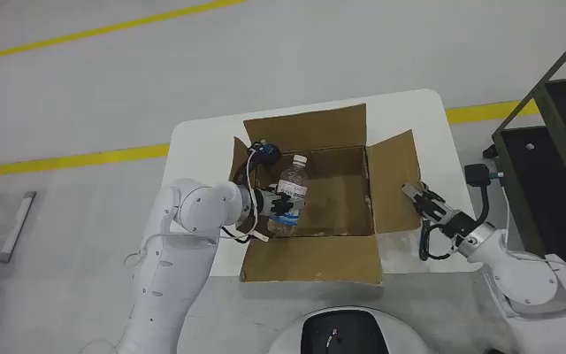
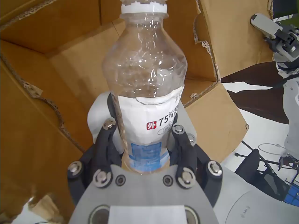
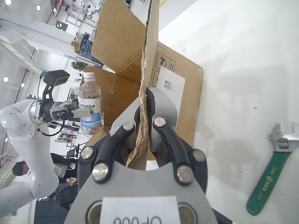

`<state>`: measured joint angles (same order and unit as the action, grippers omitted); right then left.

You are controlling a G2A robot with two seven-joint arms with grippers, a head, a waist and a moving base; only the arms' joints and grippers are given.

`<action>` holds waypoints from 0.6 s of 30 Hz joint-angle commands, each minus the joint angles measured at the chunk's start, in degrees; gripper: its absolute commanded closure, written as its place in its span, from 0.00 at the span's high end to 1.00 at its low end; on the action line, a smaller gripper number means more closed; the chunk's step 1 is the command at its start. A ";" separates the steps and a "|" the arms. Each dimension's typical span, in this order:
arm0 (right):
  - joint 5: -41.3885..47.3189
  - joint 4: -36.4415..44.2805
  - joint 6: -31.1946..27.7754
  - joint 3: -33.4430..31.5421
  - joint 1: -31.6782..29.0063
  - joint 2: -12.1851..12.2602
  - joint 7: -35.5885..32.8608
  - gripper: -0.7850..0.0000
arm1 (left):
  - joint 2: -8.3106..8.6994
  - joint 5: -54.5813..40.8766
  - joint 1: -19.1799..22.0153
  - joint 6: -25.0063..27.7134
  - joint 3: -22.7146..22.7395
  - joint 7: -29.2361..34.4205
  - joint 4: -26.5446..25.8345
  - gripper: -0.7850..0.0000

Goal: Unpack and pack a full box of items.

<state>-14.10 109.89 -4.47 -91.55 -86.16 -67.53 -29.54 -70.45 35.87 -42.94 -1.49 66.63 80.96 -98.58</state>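
Cardboard box (image 1: 340,190) sits open on the white counter (image 1: 416,115) with its four flaps spread outward, and the near flap (image 1: 309,258) is folded down toward the robot. Just past that flap, the left hand (image 1: 285,209) hangs over the left part of the opening, closed around a clear bottle (image 1: 291,190). In the left wrist view this hand (image 2: 144,129) pinches the bottle (image 2: 144,75) low on its body, at the white-and-blue label. The white cap points away from the wrist, and the box's brown inner walls are behind it. The right wrist view shows the bottle (image 3: 90,99) on its side and raised above the box rim.

Across the box, the right hand (image 1: 414,195) is at the outer edge of the right flap (image 1: 395,177). Its own wrist view shows the hand (image 3: 143,122) clamped on the ragged edge of that flap (image 3: 149,36), with one finger on each side of the cardboard. A green-handled wrench (image 3: 271,164) lies on the counter beside this hand, outside the box.

Farther off, the far flap (image 1: 305,128) leans away from the opening. Beyond the counter, yellow lines (image 1: 88,159) cross the grey floor.
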 commanded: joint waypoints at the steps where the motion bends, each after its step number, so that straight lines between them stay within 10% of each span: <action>1: 0.48 -0.15 -0.13 0.15 -0.01 0.03 -0.46 0.00 | 0.00 0.78 -0.73 -0.05 -0.64 -1.34 0.38 0.00; 18: 1.53 1.35 -0.09 -0.03 -0.83 0.36 -0.50 0.00 | -2.75 4.99 8.93 -11.13 -12.71 -2.33 17.24 0.00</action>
<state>-12.57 111.23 -4.60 -91.61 -86.99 -67.17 -30.10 -73.21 40.83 -34.01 -12.64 53.90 78.65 -81.41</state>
